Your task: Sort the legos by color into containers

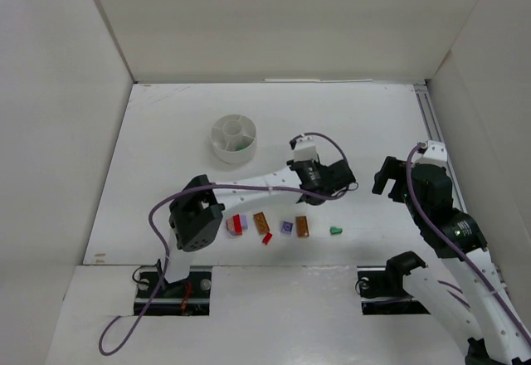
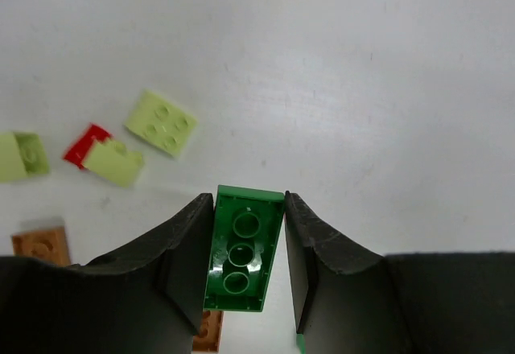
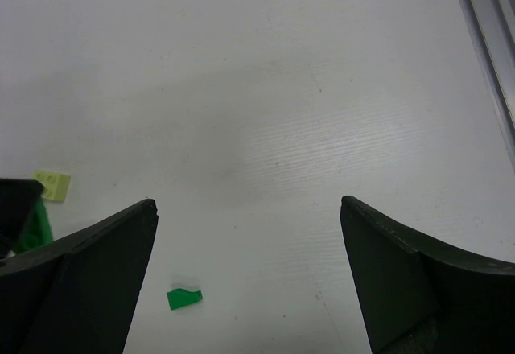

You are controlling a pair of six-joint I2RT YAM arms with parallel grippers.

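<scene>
In the left wrist view my left gripper (image 2: 248, 245) is shut on a green lego brick (image 2: 240, 251), held hollow side up above the table. Below it lie pale yellow bricks (image 2: 161, 122), a red brick (image 2: 83, 144) and orange-brown bricks (image 2: 40, 243). In the top view the left gripper (image 1: 338, 177) is right of the white divided tub (image 1: 221, 151), which has something green in one compartment. My right gripper (image 3: 248, 203) is open and empty above bare table. A small green piece (image 3: 184, 298) lies below it and also shows in the top view (image 1: 336, 231).
A row of loose legos lies near the front edge: red and pale (image 1: 236, 225), orange-brown (image 1: 262, 222), lavender (image 1: 287, 227), orange-brown (image 1: 302, 226). White walls enclose the table. A metal rail (image 1: 431, 124) runs along the right side.
</scene>
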